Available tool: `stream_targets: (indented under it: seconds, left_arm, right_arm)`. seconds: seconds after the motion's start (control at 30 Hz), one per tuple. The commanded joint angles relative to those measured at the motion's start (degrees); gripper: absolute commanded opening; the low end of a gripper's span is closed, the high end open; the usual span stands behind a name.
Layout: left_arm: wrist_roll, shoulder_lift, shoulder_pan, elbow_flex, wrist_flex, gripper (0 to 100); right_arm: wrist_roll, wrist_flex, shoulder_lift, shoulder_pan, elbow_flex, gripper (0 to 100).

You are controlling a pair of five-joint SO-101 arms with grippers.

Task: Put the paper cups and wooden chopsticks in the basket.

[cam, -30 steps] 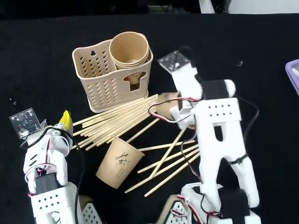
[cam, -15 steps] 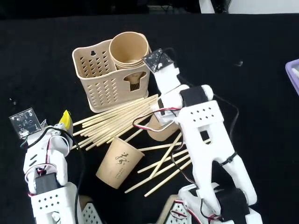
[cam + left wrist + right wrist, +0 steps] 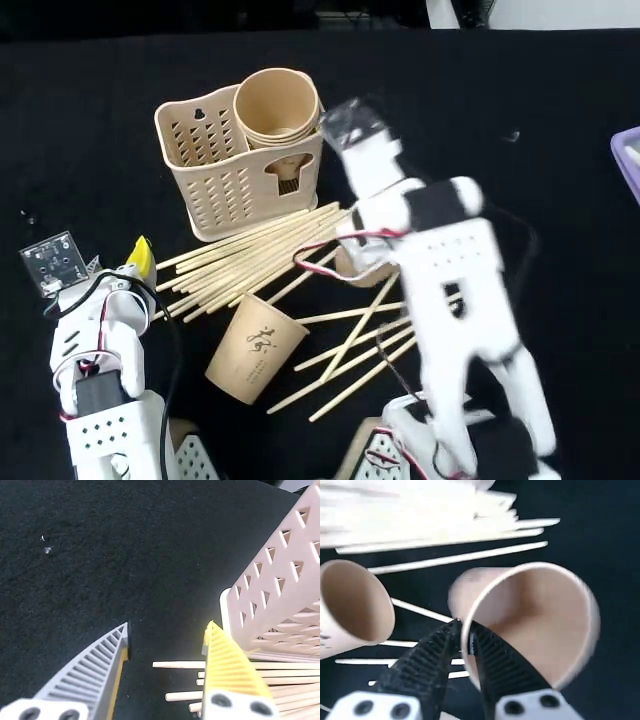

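Paper cup (image 3: 535, 625), rim pinched, opens toward right end effector (image 3: 463, 625).

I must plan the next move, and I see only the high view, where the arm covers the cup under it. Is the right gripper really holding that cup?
Observer: Yes. In the right wrist view the right gripper is shut on the rim of the paper cup, with one finger inside and one outside.
Operator: Is anything inside that cup?
Observer: No. Its inside shows bare, and so does the inside of the second cup lying beside it.
Operator: And the left gripper?
Observer: In the left wrist view the left gripper is open with nothing between its fingers. The ends of the chopsticks lie just beside its yellow finger.
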Motion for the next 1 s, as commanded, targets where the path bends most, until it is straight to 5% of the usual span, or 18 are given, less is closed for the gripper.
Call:
stream_targets:
  seconds: [0.0,0.47,0.73,0.97]
  left_arm:
    - [-0.6,-0.7,-0.1,1.4,0.2,24]
    - [-0.6,-0.7,-0.1,1.4,0.2,24]
    - [-0.6,-0.7,-0.1,1.4,0.2,24]
    - [-0.6,-0.7,-0.1,1.4,0.2,24]
  right_arm:
    - [-0.3,5.7,-7.9,0.3,-14.9,1.1]
    - [-0.3,-30.0,-0.8,-11.5,-23.0,1.1]
    - [12.0,-31.3,8.6,-12.5,-22.9,1.1]
    - [12.6,-26.7,9.9,-12.7,-24.3,1.9]
